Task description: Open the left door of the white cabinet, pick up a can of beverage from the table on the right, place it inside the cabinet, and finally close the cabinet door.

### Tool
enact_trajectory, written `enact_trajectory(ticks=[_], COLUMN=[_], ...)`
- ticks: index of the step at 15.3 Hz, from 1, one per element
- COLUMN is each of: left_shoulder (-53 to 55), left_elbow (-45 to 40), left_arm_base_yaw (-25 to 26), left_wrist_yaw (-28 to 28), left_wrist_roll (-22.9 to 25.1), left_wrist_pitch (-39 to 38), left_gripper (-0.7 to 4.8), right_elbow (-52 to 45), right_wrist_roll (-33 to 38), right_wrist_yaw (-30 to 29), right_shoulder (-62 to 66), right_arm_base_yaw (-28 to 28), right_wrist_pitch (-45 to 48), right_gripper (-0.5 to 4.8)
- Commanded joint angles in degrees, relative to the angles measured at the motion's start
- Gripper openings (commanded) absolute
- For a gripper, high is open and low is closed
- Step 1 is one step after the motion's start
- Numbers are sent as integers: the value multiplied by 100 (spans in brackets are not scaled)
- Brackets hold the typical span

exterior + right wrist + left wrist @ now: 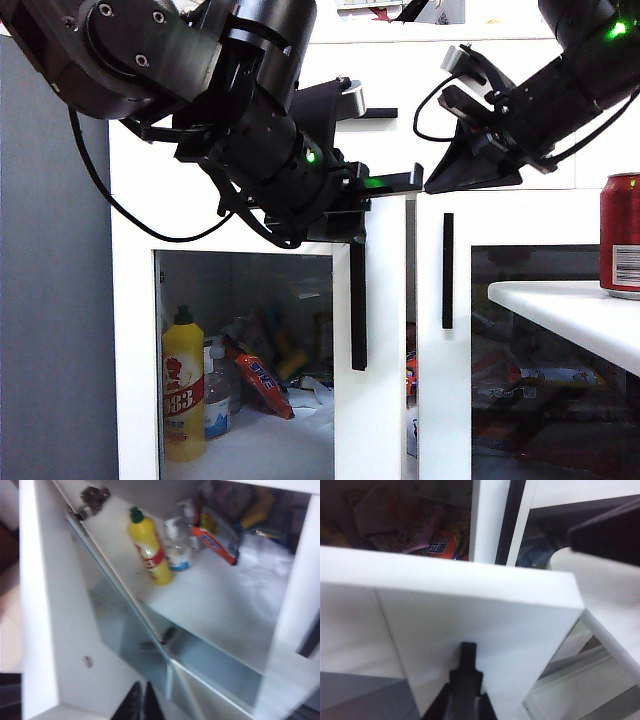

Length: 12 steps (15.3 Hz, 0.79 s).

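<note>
Setting: the white cabinet fills the exterior view, and the table juts in at lower right.
Door: the left door stands ajar, with a dark gap to the right of its black handle. My right wrist view looks past the pane to the shelf inside.
Left gripper: jaws closed on the door's black handle in upper centre. It has hold of the door.
Right gripper: jaws together and empty, hanging at upper right, close beside the left.
Can of beverage: upright on the table at the far right edge, untouched.
Risk, door: if my left gripper slips off the handle, the door may swing back.
Risk, arms: both wrists crowd the upper centre, so a careless swing toward the can could bring them together.
Risk, can: unless my right jaws part first, they would knock it over.
Shelf: the yellow bottle and packets beside it leave plenty of free floor.
</note>
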Motion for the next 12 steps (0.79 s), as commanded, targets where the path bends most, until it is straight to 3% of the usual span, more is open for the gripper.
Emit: enact_trajectory(ticks=[1, 4, 8, 10, 12], left_shoulder=[-337, -835, -986, -981, -984], left_elbow=[44, -293, -455, -452, -455], left_arm_base_yaw=[37, 37, 33, 31, 31], left_wrist_yaw=[-356, -354, -256, 262, 756], left_wrist_roll=[59, 55, 127, 142, 140], left_wrist_pitch=[876, 374, 319, -22, -179], left_gripper=[-5, -5, -4, -5, -5], right_elbow=[17, 17, 13, 13, 15], right_wrist_roll=[216, 280, 308, 334, 389], right_wrist_yaw=[-535, -601, -765, -1121, -1088], right_shoulder=[-11, 15, 503, 804, 868], right_arm_base_yaw=[20, 24, 271, 378, 527], right_wrist_pitch=[116, 125, 44, 83, 98], right_gripper=[-2, -2, -2, -2, -2])
